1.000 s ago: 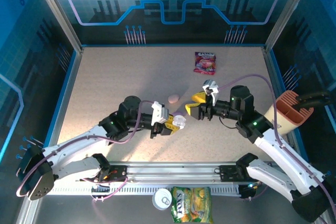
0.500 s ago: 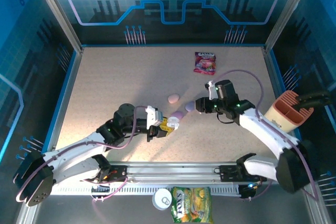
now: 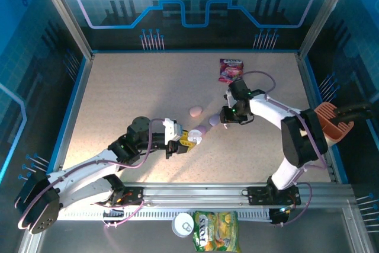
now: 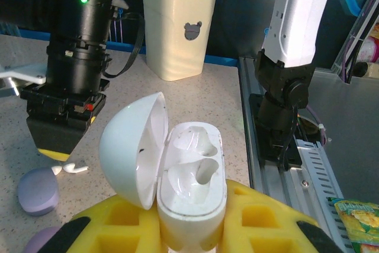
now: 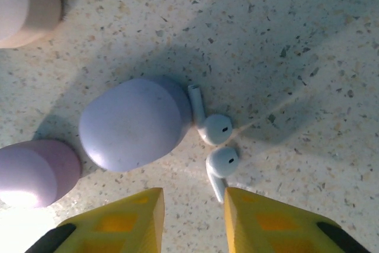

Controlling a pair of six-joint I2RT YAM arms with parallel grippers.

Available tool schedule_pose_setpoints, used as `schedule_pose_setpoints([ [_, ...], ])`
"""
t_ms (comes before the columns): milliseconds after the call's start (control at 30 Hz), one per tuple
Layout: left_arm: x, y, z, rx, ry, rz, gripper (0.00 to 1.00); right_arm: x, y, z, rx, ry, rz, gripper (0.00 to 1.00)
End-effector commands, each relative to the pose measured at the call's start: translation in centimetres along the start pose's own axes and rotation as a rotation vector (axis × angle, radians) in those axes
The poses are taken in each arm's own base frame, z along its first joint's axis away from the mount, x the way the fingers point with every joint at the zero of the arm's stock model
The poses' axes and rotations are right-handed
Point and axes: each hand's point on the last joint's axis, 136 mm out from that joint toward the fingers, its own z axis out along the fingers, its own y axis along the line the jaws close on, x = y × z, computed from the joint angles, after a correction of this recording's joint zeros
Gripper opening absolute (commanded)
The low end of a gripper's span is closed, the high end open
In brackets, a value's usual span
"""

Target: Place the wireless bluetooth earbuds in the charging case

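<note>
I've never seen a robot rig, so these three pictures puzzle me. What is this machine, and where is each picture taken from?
Two robot arms are bolted to a table, each ending in a two-finger gripper. The wide picture looks down from above; the other two come from cameras on the wrists. The left gripper holds an open white case, its two wells empty. The right gripper, jaws apart, hangs over two white earbuds beside a purple case. A pink case, a lilac case, a snack bag and a beige holder are there too.
</note>
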Motion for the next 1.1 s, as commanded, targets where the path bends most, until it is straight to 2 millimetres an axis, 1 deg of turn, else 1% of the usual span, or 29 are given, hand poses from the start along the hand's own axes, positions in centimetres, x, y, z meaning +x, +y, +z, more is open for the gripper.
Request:
schedule_pose_setpoints([
  [0,-0.1,0.3,-0.2,-0.011,-0.01,0.007,0.13,0.3,-1.1,0.4,0.054,0.068,-0.018,0.32],
  [200,0.0,0.2,-0.2,-0.01,-0.007,0.004,0.13,-0.1,-1.7,1.8,0.092,0.111,-0.034,0.28],
  [367,0.0,0.3,-0.2,-0.011,-0.006,0.001,0.13,0.3,-2.3,2.7,0.121,0.143,-0.035,0.27],
  [500,0.0,0.2,-0.2,-0.005,-0.006,-0.001,0.13,0.6,-2.6,2.5,0.146,0.154,-0.042,0.26],
  [633,0.0,0.1,-0.1,-0.002,-0.007,0.003,0.13,0.8,-2.5,1.8,0.158,0.15,-0.055,0.24],
  [833,0.1,0.2,0.0,0.004,-0.005,0.0,0.13,0.8,-2.4,1.5,0.214,0.159,-0.087,0.33],
  [967,0.1,0.1,0.0,0.003,-0.006,0.0,0.13,0.7,-2.3,1.5,0.254,0.17,-0.108,0.33],
  [1067,0.2,0.1,0.0,0.003,-0.004,-0.002,0.13,0.7,-2.6,1.5,0.312,0.189,-0.13,0.33],
])
